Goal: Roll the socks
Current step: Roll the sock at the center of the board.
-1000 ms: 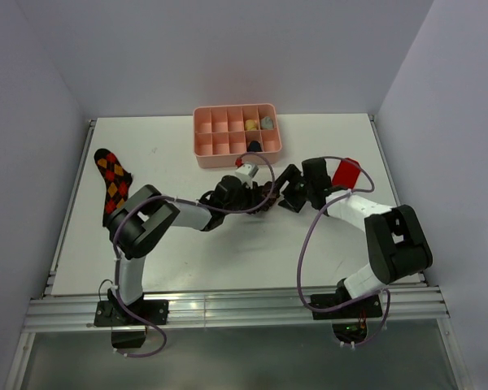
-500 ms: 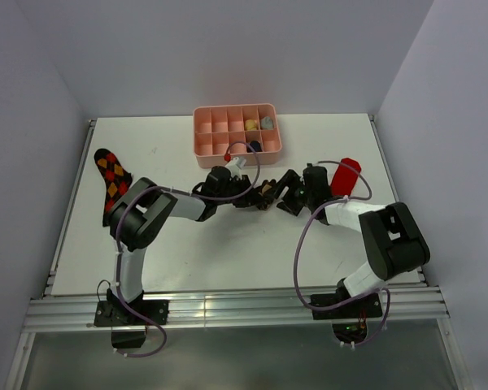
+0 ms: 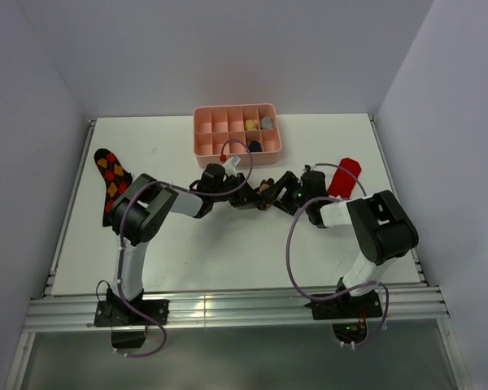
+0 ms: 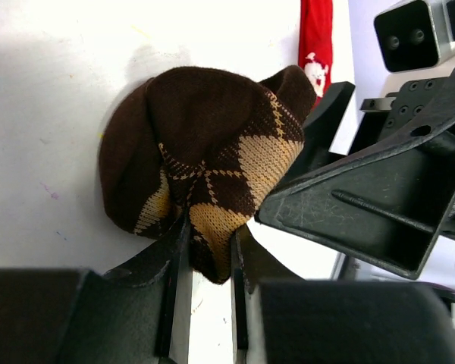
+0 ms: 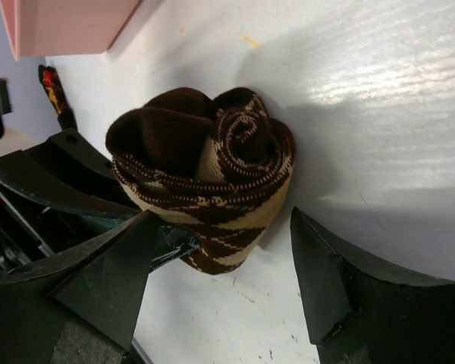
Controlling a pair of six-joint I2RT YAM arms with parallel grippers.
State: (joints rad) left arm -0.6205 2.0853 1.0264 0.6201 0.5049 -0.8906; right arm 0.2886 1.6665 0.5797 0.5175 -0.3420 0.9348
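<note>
The black-and-tan argyle sock (image 3: 266,188) is rolled into a bundle on the table between my two grippers. In the left wrist view the sock (image 4: 205,152) has a fold pinched in my left gripper (image 4: 210,246), which is shut on it. In the right wrist view the roll (image 5: 205,171) sits just ahead of my right gripper (image 5: 224,273), whose jaws stand wide open either side of it. The red sock (image 3: 344,176) lies to the right, also seen in the left wrist view (image 4: 316,38). The black and red-orange argyle sock (image 3: 112,183) lies flat at the far left.
The pink compartment tray (image 3: 236,130) stands at the back middle, just behind the grippers, with a few small items in its right cells; its corner shows in the right wrist view (image 5: 61,23). Both arms' cables loop over the table's middle.
Both wrists have turned. The right arm has come off the red sock, which now shows more fully. The rolled sock stays between the grippers.
</note>
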